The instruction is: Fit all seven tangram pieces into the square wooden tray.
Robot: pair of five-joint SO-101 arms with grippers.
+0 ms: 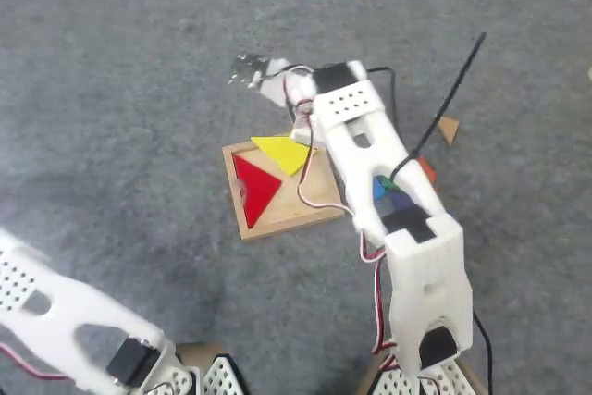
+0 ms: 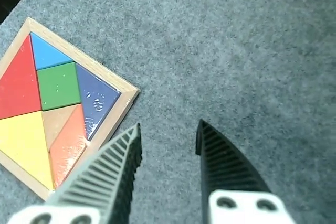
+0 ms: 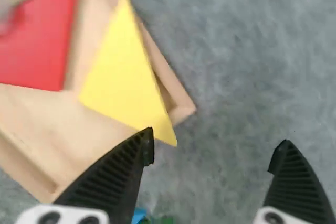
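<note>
From above: square wooden tray [image 1: 301, 193] mid-table, red triangle [image 1: 254, 187] seated, yellow triangle [image 1: 282, 153] riding its twelve-o'clock rim. Left wrist: left gripper [image 2: 169, 124] half open, empty, beside a filled tray [image 2: 105, 74]. Right wrist: right gripper [image 3: 218, 136] gaping, empty, near yellow's tip. Likely light, stiff, slick; pinch across edges.

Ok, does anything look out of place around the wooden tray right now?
Yes. The yellow triangle is not seated: it lies askew across the rim of the tray, with one corner poking out over the carpet. The red triangle lies inside.
</note>
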